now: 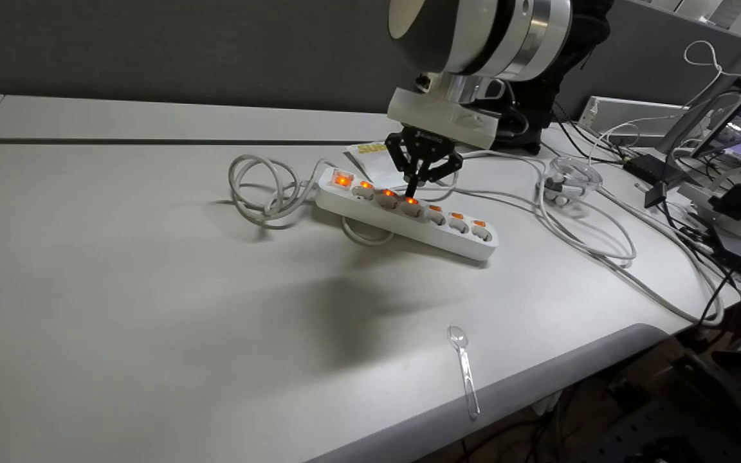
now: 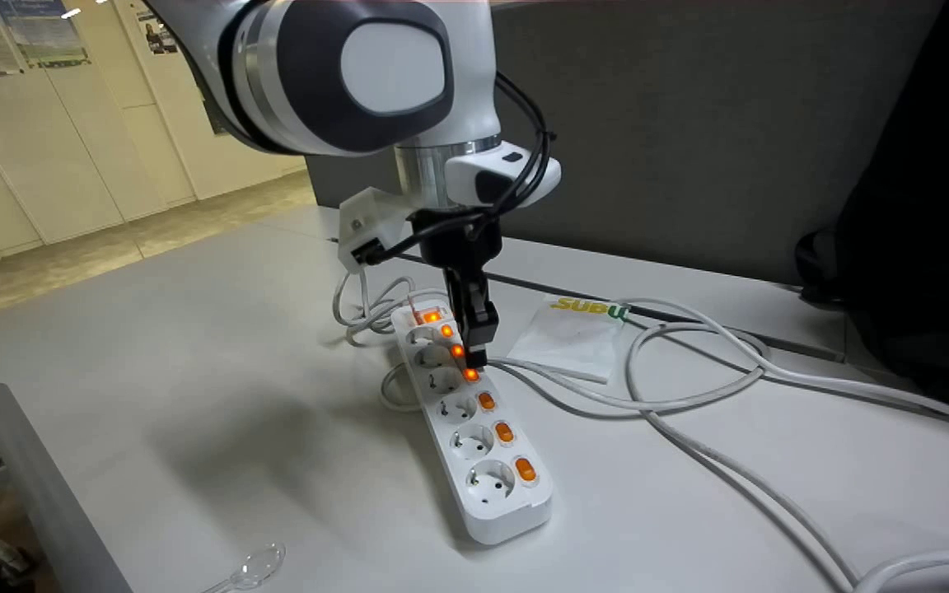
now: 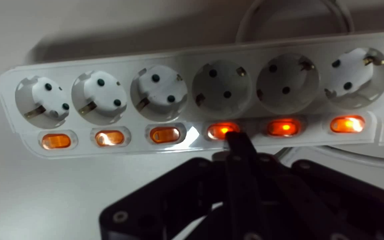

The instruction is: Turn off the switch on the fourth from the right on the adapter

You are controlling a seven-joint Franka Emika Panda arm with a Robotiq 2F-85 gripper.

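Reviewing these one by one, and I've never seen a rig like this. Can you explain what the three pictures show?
The machine is a robot arm ending in a black two-fingered gripper. Two pictures come from cameras standing outside it; the close-up comes from one on its wrist. On the pale desk lie a white power strip, a clear spoon and a printed white sheet. Nothing is held: the fingers are together. In an exterior view, they point down at the fourth switch from the right, which glows; whether they are pressing it I can't tell.
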